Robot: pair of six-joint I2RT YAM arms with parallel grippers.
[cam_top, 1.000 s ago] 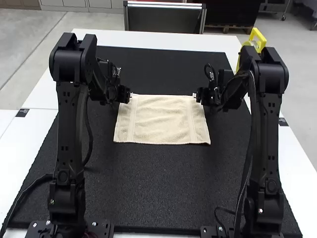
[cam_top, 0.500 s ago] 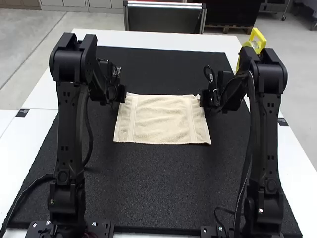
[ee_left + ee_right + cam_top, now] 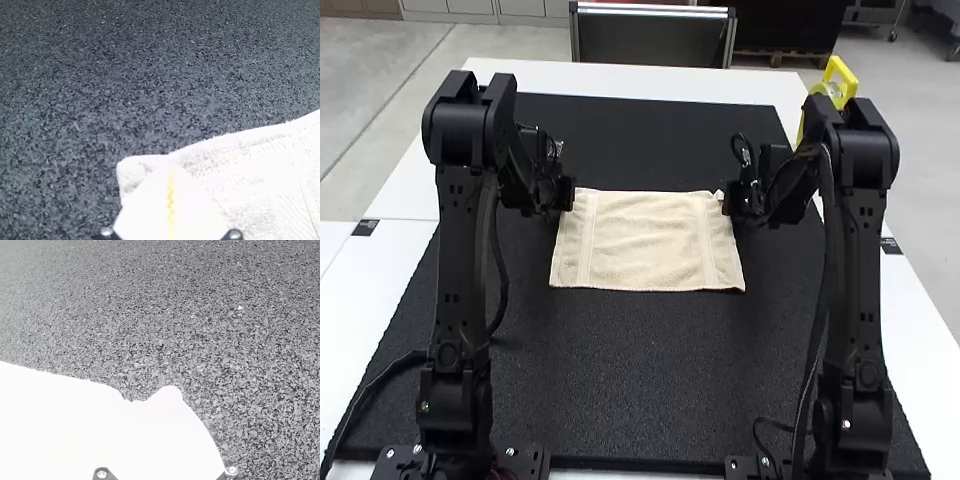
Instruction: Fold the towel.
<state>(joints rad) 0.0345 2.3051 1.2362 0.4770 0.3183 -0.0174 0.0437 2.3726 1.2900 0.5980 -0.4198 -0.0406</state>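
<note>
The cream towel (image 3: 648, 240) lies flat as a rectangle across the mat; whether it has more than one layer I cannot tell. At its far left corner is my left gripper (image 3: 568, 193), and at its far right corner my right gripper (image 3: 728, 199). In the left wrist view the left gripper (image 3: 170, 200) is shut on a corner of the towel (image 3: 260, 170), its fingers together. The right wrist view has the right gripper (image 3: 170, 440) shut on the other far corner of the towel (image 3: 50, 415), both washed out to white.
A black textured mat (image 3: 640, 380) lies under the towel, with bare mat on its near and far sides. White tabletop (image 3: 395, 260) borders the mat. Beyond the right arm stands a yellow object (image 3: 840, 82) near the table's edge.
Both grippers have closed at the towel's far corners; their pale fingertips stood out beside the black bodies a second ago. Those corners now bunch up slightly. The rest of the towel has kept still.
</note>
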